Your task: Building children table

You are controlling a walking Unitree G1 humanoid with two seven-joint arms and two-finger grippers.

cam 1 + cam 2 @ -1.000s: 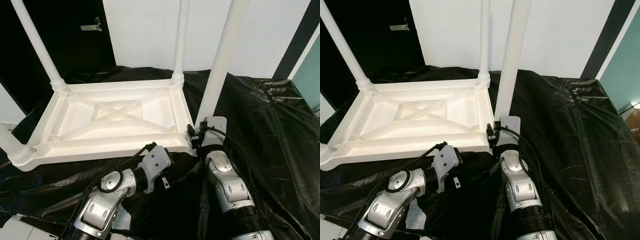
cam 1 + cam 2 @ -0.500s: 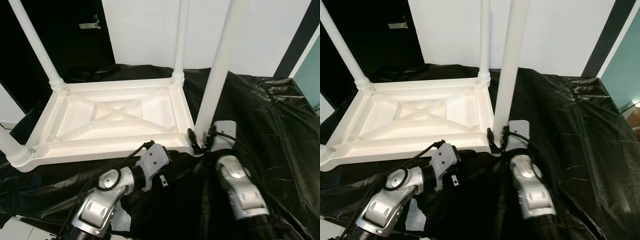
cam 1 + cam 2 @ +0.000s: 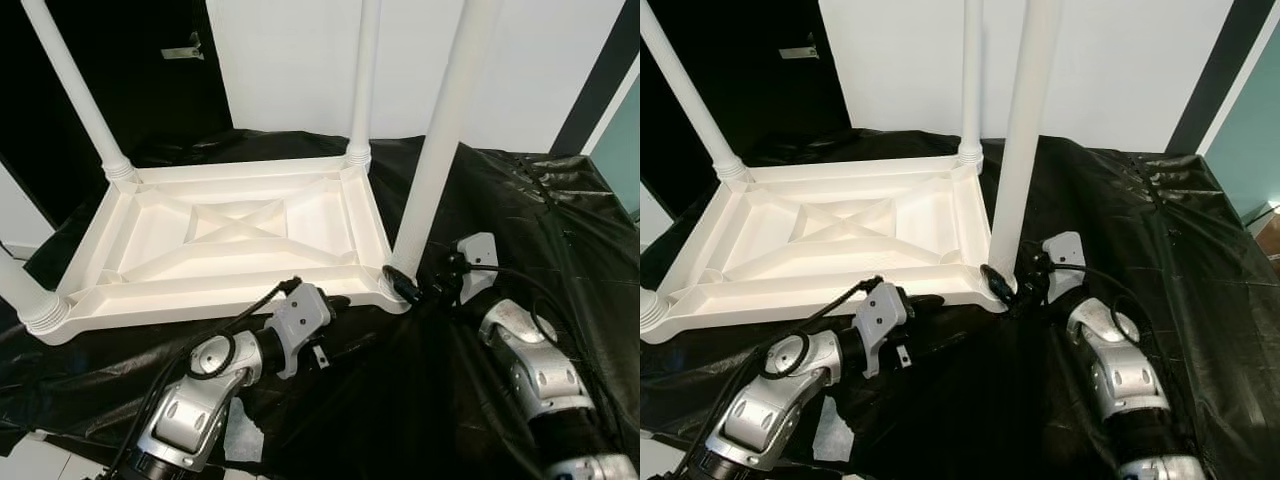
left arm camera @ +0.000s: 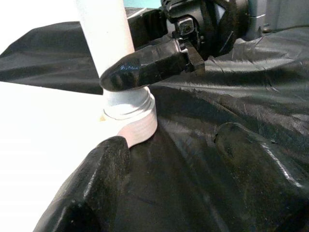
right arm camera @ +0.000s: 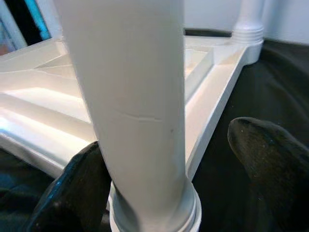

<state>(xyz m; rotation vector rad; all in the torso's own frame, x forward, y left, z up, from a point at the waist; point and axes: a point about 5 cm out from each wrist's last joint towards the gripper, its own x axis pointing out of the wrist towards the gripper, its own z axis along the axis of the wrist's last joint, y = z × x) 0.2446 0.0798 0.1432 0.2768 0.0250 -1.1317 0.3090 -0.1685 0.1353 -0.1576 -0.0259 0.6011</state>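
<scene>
right hand [image 3: 1002,287] spread wide around the near table leg [image 3: 1023,150], one finger [image 4: 145,67] touching it

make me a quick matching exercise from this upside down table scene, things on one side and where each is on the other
Things:
1. right gripper
2. left gripper
3. black sheet
4. upside-down white tabletop

Places or states:
a. spread under everything
b. fingers open around the foot of the near right table leg
c. lying flat with four legs pointing up
d. by the tabletop's near edge, open

Pairs: 1-b, 2-d, 3-a, 4-c
</scene>
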